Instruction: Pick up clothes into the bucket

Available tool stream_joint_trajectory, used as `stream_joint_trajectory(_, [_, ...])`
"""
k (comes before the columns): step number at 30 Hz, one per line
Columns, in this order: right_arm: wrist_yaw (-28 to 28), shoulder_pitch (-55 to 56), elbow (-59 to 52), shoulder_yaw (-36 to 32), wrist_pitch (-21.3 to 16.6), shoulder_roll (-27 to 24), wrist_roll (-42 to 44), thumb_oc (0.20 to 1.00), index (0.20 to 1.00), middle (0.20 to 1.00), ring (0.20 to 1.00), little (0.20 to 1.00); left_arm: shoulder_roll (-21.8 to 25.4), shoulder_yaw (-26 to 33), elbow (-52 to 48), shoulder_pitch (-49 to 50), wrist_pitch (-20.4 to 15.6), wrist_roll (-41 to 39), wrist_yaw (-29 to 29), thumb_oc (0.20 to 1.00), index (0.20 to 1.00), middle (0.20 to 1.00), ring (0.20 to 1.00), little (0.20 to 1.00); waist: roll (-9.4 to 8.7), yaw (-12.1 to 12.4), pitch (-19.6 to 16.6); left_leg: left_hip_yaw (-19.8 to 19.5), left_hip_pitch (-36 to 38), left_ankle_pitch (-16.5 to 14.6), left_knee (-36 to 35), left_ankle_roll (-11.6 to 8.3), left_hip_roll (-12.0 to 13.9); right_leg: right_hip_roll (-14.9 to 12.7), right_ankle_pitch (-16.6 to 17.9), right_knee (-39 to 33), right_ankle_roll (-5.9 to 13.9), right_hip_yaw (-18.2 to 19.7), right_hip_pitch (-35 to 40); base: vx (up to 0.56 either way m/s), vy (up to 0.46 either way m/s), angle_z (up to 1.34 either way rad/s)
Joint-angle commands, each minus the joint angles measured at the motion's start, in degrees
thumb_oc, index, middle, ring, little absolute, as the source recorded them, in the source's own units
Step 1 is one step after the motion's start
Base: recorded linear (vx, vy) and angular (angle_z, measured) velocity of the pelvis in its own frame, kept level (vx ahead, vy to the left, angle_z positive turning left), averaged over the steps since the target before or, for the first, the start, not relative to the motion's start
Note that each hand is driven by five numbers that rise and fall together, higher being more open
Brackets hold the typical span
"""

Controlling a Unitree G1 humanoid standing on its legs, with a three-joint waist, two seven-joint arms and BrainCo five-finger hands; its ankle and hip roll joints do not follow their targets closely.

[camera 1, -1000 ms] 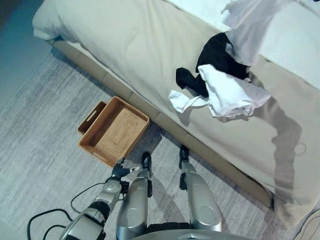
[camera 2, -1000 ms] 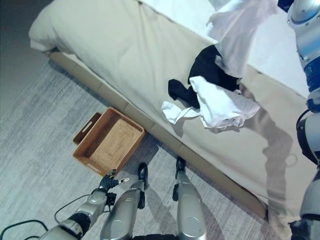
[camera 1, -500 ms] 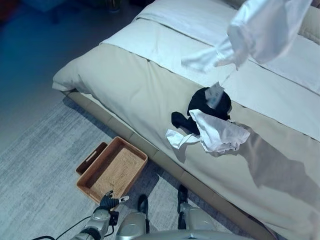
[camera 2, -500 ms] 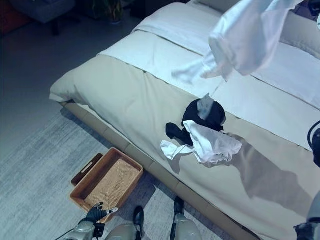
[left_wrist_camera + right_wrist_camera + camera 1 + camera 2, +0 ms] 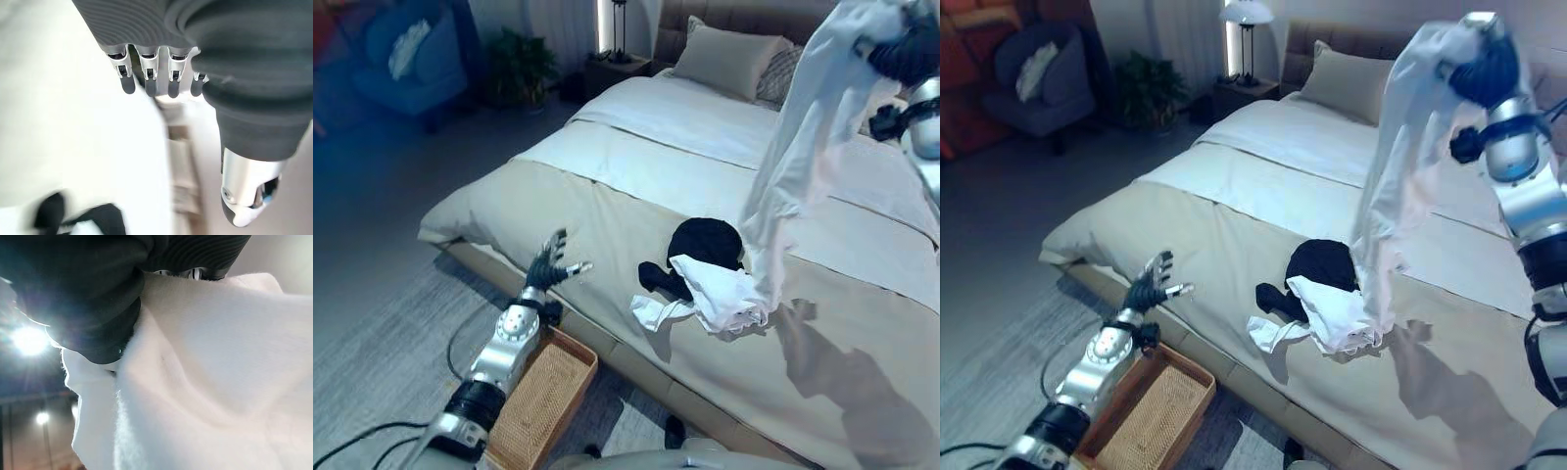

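While no print reads anywhere, right hand (image 5: 1484, 70) is high over the bed (image 5: 1234, 211), fingers buried in a hanging white shirt (image 5: 1393, 186), grip unclear. Left hand (image 5: 551, 264) is spread, empty. Black and white clothes (image 5: 705, 274) lie on bed. Basket (image 5: 1151, 406) on grey carpet (image 5: 382, 352), partly cut off.
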Motion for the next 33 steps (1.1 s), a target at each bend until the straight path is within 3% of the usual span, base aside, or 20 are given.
stream_joint_trajectory(1, [2.6, -3.2, -1.1, -0.8, -0.6, -0.8, 2.9, 0.200, 0.200, 0.200, 0.200, 0.200, 2.1, -4.1, 0.5, -6.5, -1.9, -1.7, -0.7, 1.000, 1.000, 1.000, 1.000, 1.000, -1.77, 0.7, -3.2, -0.3, -4.1, -5.3, 7.1, -1.97, 0.4, -3.1, -8.2, 8.4, 3.51, -0.7, 1.4, 0.01, -0.033, -0.13])
stream_joint_trajectory(7, [6.2, -0.6, -7.3, 1.1, 0.0, 1.2, 5.8, 0.200, 0.200, 0.200, 0.200, 0.200, 1.3, -14.8, 2.0, -21.5, -0.7, -4.2, -2.6, 1.000, 1.000, 1.000, 1.000, 1.000, -0.43, -1.0, -4.0, 0.5, -2.2, -5.1, 6.5, -2.11, 0.7, -2.8, -8.4, 7.9, 3.47, -0.2, 2.8, 0.00, -0.018, -0.07])
stream_joint_trajectory(13, [7.3, -0.4, -15.0, 0.9, -1.2, 3.0, 8.4, 0.200, 0.200, 0.200, 0.200, 0.200, -2.0, -20.8, 6.0, -29.2, 0.2, -3.9, -3.5, 1.000, 1.000, 1.000, 1.000, 1.000, 0.52, -2.1, -3.9, 1.0, -1.9, -4.3, 6.4, -2.18, 0.9, -2.8, -7.9, 7.4, 3.45, 0.3, 3.0, -0.03, -0.011, -0.05])
stream_joint_trajectory(28, [7.6, -4.9, -27.3, 3.8, -3.8, 7.8, 10.2, 0.200, 0.200, 0.200, 0.200, 0.200, -16.1, -27.7, 16.0, -34.5, 2.1, -9.1, -5.4, 1.000, 1.000, 1.000, 1.000, 1.000, 2.40, -3.9, -1.9, 1.7, -2.0, -4.2, 7.0, -2.22, 1.2, -2.6, -7.2, 7.1, 3.32, 1.4, 2.3, -0.02, -0.001, -0.03])
stream_joint_trajectory(33, [8.3, -5.0, -29.5, 4.6, -4.1, 8.3, 11.7, 0.200, 0.200, 0.200, 0.200, 0.200, -17.0, -31.6, 12.7, -35.3, 3.1, -19.2, -9.4, 1.000, 1.000, 1.000, 1.000, 1.000, 2.78, -4.7, -1.7, 1.7, -2.4, -4.0, 7.0, -2.32, 1.2, -2.6, -7.1, 7.5, 3.24, 1.4, 1.9, 0.00, 0.000, 0.00])
